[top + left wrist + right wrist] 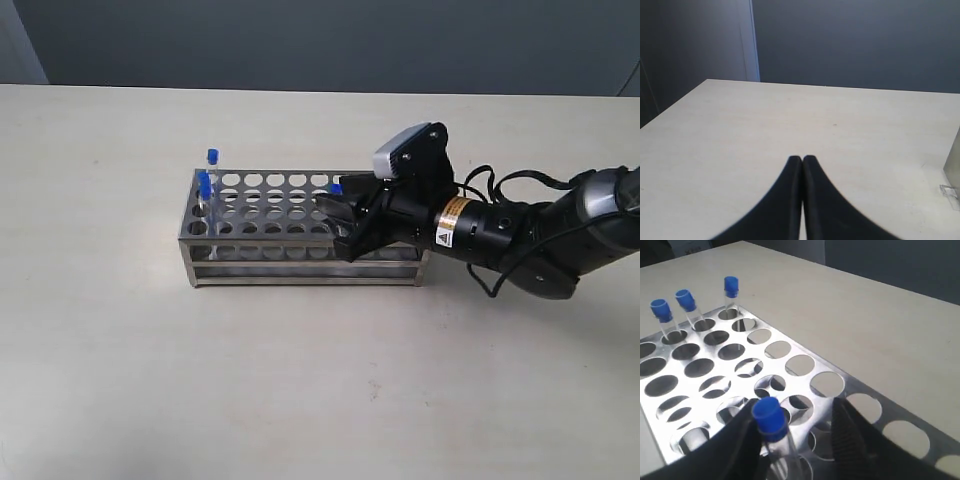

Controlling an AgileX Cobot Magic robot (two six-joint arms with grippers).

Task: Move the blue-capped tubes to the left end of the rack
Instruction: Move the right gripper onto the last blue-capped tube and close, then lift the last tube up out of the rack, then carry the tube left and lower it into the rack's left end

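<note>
Across the middle of the pale table (120, 380) in the exterior view stands the metal rack (270, 265), its long side toward the camera, with blue-capped tubes (213, 157) upright in holes at its left end. The right arm (540, 235) reaches in low from the right edge and covers the rack's right end. Its right gripper (332, 222) lies over the top plate, and a single blue-capped tube (336, 188) shows just beside the upper finger. Bare tabletop lies open on every side of the rack, widest in front and to the left, and a dark wall (300, 40) closes off the far edge. Seen from the left wrist view, the left gripper (802, 160) hangs over bare table with its jaws pressed together on nothing; a sliver of shiny metal (954, 160) shows at the picture's edge, well apart from the fingertips, and the tabletop runs clear to its far edge under the grey wall. Seen from the right wrist view, three blue-capped tubes stand in neighbouring holes at the rack's far end, with rows of vacant holes between them and the gripper. The right gripper's jaws are spread, with the single blue-capped tube between them. It sits close against one finger (732, 447), with a clear gap to the other, so it is not pinched. Whether its foot sits in a hole is hidden
</note>
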